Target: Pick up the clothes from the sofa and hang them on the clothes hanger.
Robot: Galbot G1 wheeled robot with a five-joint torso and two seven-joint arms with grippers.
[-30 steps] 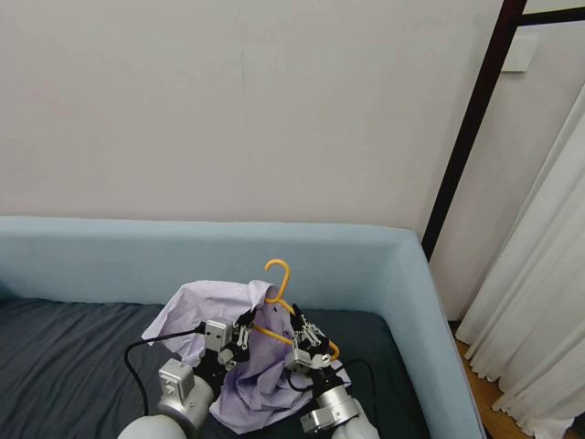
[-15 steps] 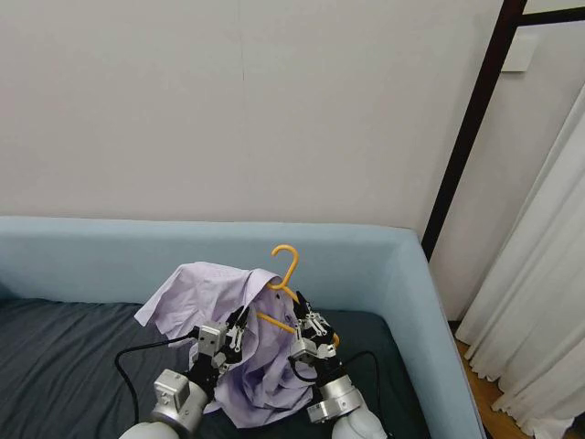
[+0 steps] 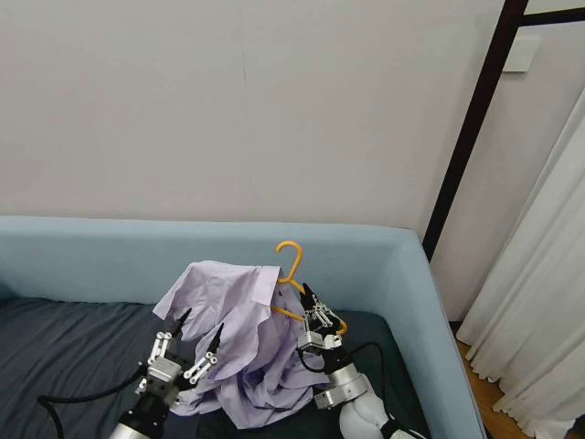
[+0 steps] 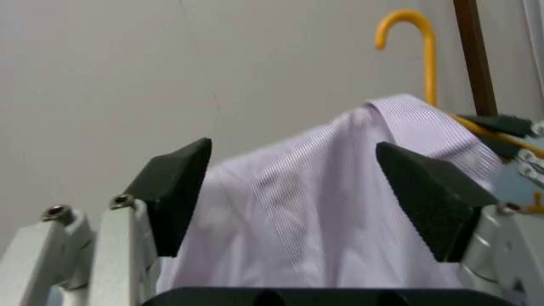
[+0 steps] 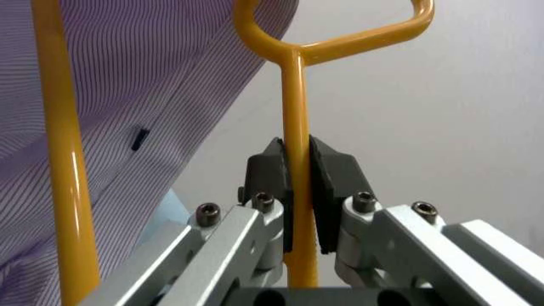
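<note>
- While the right gripper (image 5: 299, 172) stayed clamped on the yellow hanger (image 3: 291, 259), the left gripper (image 3: 196, 331) had let go — jaws wide.
- Shirt (image 3: 228, 297) hung draped over it, slightly higher.

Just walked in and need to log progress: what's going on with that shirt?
The robot's right hand is clamped on the yellow hanger, holding it up over the blue sofa. A lilac shirt is draped over one side of the hanger, its lower part bunched down near the seat. The left hand is open beside the shirt, gripping nothing.
</note>
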